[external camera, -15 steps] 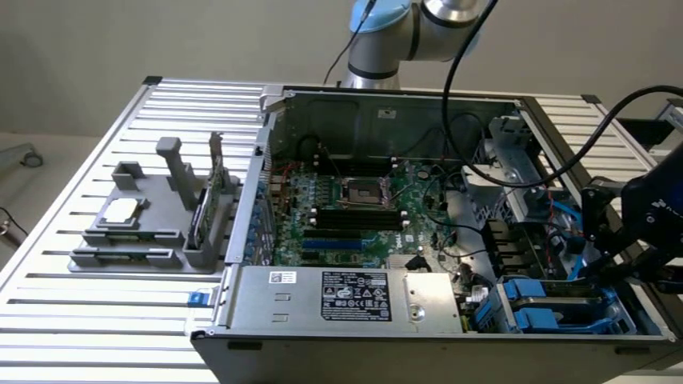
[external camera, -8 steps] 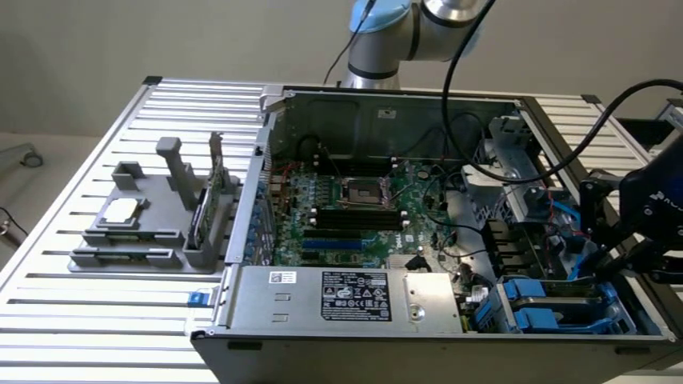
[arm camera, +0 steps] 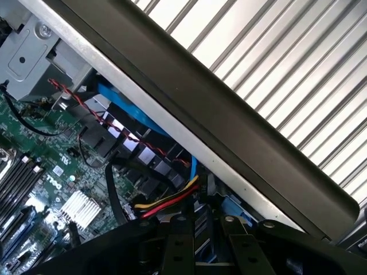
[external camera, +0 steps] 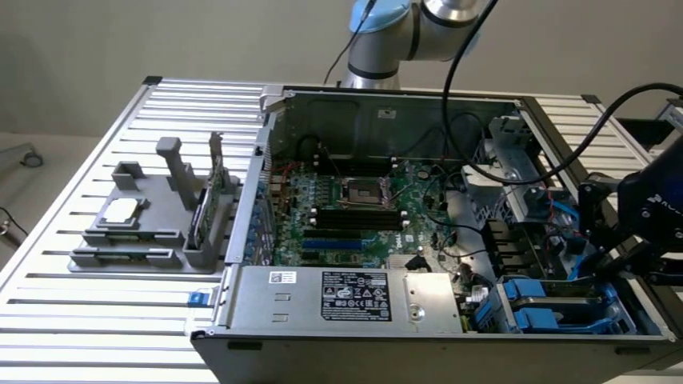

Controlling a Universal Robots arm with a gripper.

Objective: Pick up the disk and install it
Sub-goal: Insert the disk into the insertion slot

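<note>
I think I am at the putting-in step. My gripper (external camera: 610,268) hangs low at the lower right of the exterior view, inside the open case (external camera: 353,342). The disk (external camera: 555,294) lies there in its blue frame, in the lower right corner of the case, just beside and below the gripper. I cannot tell if the gripper is gripping it or only near it, but the gripper is mostly closed. In the wrist view the gripper (arm camera: 206,246) is close to red and yellow wires (arm camera: 166,203) and the case wall. Any move here calls for going slow and straight, I think, because the spot is tight and the wires could snag. The green board (external camera: 363,216) fills the middle of the case, and a grey box (external camera: 353,296) with a sticker sits at the front. The case stands on a silver ribbed table (external camera: 96,320). A grey rack (external camera: 139,240) with a small chip (external camera: 120,210) stands at the exterior view's left. Behind is a plain pale wall (external camera: 107,40).
</note>
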